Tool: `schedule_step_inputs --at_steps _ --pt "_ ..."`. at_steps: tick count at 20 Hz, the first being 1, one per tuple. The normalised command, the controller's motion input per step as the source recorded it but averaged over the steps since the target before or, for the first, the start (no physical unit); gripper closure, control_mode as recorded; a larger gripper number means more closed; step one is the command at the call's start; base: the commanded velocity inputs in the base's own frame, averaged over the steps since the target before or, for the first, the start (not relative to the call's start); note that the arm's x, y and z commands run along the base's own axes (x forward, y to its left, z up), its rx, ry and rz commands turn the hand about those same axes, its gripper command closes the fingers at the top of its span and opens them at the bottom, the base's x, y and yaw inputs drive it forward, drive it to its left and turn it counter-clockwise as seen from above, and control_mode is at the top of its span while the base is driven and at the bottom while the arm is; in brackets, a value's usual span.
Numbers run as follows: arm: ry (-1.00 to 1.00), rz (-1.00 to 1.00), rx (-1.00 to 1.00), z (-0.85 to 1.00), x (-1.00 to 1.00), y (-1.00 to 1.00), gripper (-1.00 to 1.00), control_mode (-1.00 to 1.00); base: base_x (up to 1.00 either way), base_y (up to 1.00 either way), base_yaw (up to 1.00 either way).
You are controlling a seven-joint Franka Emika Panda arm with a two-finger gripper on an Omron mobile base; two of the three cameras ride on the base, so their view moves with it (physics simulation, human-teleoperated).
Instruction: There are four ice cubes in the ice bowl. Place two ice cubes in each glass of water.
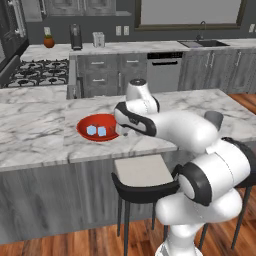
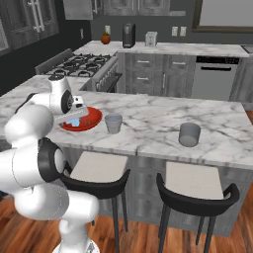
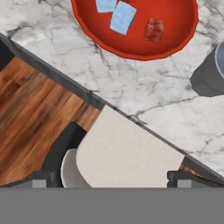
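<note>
Hiding part of red ice bowl (image 1: 86, 127) behind arm, pincer (image 3: 109, 178) spread wide, empty, cubes (image 3: 122, 18) seemingly cropped

Marble island counter (image 2: 158, 123), white with grey veins, spans middle of both base views; dark grey cabinet front below.
Red ice bowl (image 1: 96, 127) sits on counter near front edge, left of centre in left base view; at top of hand view.
Near glass (image 2: 113, 123) stands just beside bowl, left of centre in right base view.
Far glass (image 2: 189, 134) stands well apart, right of centre, near front edge.
</note>
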Motion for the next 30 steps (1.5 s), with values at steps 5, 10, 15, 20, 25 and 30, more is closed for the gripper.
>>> schedule_step_inputs --at_steps 5,10,15,20,25,30 --pt "0.0 0.02 -0.01 -0.1 0.38 0.0 -1.0 -1.0 0.0 0.0 0.0" --pt "0.0 0.0 -0.01 -0.04 0.38 0.0 -1.0 -1.0 0.0 0.0 0.0" --pt "0.0 0.0 -0.03 -0.06 0.27 0.0 -1.0 -1.0 0.0 0.0 0.0" --pt "0.05 0.0 -0.04 -0.11 0.17 0.08 -1.0 -1.0 0.0 0.0 0.0" --pt "0.09 -0.01 -0.07 -0.29 0.22 0.19 -1.0 -1.0 0.0 0.0 0.0" --pt "0.04 0.0 -0.03 -0.29 0.36 0.14 -1.0 -1.0 0.0 0.0 0.0"
